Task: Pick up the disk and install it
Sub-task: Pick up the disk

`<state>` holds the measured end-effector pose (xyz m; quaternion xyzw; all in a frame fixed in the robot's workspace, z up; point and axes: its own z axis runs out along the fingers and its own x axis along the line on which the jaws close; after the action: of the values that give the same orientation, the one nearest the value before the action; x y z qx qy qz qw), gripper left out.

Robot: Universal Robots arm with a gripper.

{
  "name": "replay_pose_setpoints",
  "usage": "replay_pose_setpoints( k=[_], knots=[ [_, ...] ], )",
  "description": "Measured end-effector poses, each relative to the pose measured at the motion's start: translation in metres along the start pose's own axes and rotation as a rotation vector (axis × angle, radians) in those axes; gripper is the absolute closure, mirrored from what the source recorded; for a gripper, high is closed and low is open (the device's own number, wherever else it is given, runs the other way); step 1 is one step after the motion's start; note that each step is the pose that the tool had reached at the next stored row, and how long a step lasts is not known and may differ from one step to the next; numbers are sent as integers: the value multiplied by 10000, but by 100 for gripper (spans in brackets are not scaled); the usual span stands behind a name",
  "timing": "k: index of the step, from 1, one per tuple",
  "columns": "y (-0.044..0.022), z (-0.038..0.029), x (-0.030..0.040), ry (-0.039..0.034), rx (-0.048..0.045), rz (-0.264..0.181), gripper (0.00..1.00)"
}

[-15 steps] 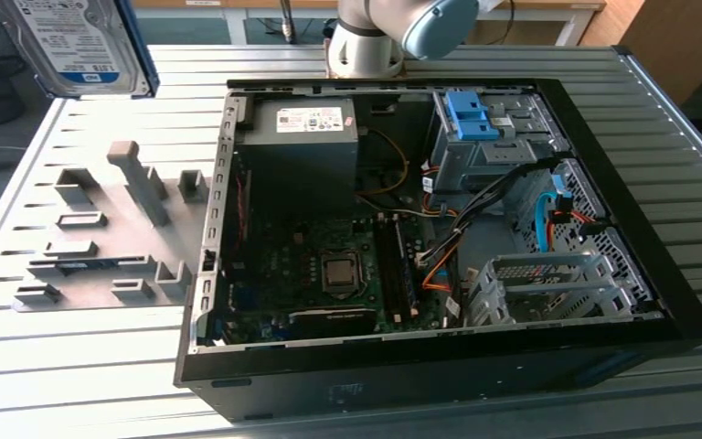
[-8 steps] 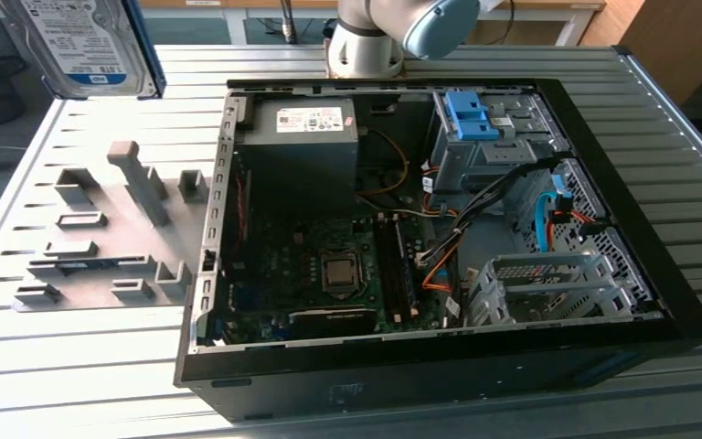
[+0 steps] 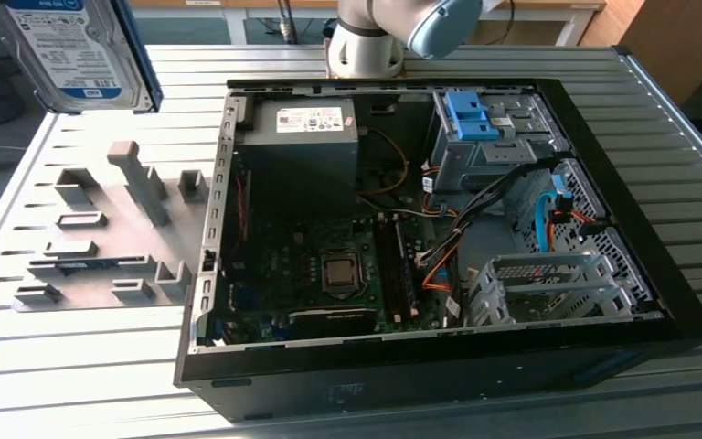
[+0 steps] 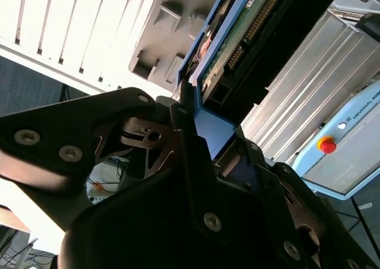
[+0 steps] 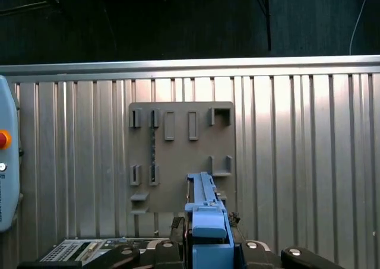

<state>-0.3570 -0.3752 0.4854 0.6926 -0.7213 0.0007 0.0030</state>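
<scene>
Clearly, the gripper (image 4: 209,135) clamps the disk (image 3: 77,50) by its blue carrier, held above the grey holder plate (image 3: 120,219) near the slatted table's (image 3: 83,366) edge, beside the open computer case (image 3: 449,370).

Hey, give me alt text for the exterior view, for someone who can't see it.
A silver disk in a blue carrier frame hangs aloft at the exterior view's upper left, over a grey fixture plate on a slatted metal table. Beside the plate lies an open computer case, its motherboard exposed.
</scene>
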Motion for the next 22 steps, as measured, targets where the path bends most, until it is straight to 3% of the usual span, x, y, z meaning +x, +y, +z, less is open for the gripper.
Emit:
replay_pose_setpoints(
  k=[4, 7, 22],
  knots=[
    [-41, 1, 43, 2, 2, 1, 63],
    [-112, 1, 54, 3, 2, 1, 63],
    [-615, -1, 50, 4, 1, 1, 63]
  ],
)
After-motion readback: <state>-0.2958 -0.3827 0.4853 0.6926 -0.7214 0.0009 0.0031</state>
